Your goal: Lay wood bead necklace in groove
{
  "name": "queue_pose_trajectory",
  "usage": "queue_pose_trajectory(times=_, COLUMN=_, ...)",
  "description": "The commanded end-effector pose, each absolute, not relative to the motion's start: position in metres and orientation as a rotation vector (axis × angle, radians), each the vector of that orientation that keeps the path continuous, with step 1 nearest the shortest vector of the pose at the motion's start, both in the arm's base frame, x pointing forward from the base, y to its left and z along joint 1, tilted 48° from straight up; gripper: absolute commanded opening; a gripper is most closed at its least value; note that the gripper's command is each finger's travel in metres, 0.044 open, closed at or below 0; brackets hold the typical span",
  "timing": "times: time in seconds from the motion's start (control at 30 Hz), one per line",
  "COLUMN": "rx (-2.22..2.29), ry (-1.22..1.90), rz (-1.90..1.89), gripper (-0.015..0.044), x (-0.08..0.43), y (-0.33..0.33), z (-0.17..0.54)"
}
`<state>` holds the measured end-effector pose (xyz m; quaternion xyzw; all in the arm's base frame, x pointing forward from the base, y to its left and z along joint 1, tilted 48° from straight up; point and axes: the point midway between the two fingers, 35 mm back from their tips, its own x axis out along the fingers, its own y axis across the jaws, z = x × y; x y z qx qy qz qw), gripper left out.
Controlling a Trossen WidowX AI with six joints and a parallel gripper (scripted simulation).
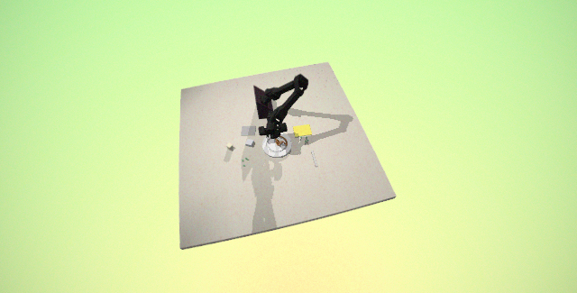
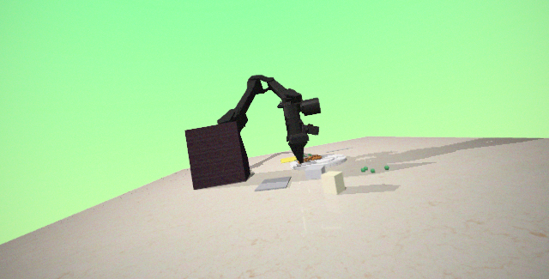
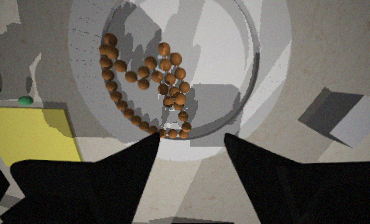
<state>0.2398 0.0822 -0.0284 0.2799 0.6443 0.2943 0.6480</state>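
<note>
The brown bead necklace lies (partly bunched) on the round white board

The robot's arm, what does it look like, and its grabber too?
The arm is black all over, with chunky joints. Its gripper is black too: two fingers, wide at the back, narrowing to pointy tips. I can't make out any cables or markings.

Bright green-yellow backdrop. Long hard arm shadows cross the tabletop. Top and exterior coarse, jagged edges; wrist grainy, patchy shadow, beads fairly sharp.
</note>
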Motion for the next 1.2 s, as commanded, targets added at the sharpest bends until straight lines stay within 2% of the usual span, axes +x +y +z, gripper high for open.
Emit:
queue_pose_trajectory(times=0.0, rx=0.636, ry=1.465, rz=0.669, gripper=0.0440, x=0.240, y=0.082, z=-0.028)
queue_pose_trajectory(times=0.97, rx=0.636, ry=1.464, rz=0.667, gripper=0.0440, x=0.240, y=0.079, z=-0.025)
queue_pose_trajectory(times=1.17, rx=0.618, ry=1.454, rz=0.682, gripper=0.0282, x=0.249, y=0.062, z=-0.003)
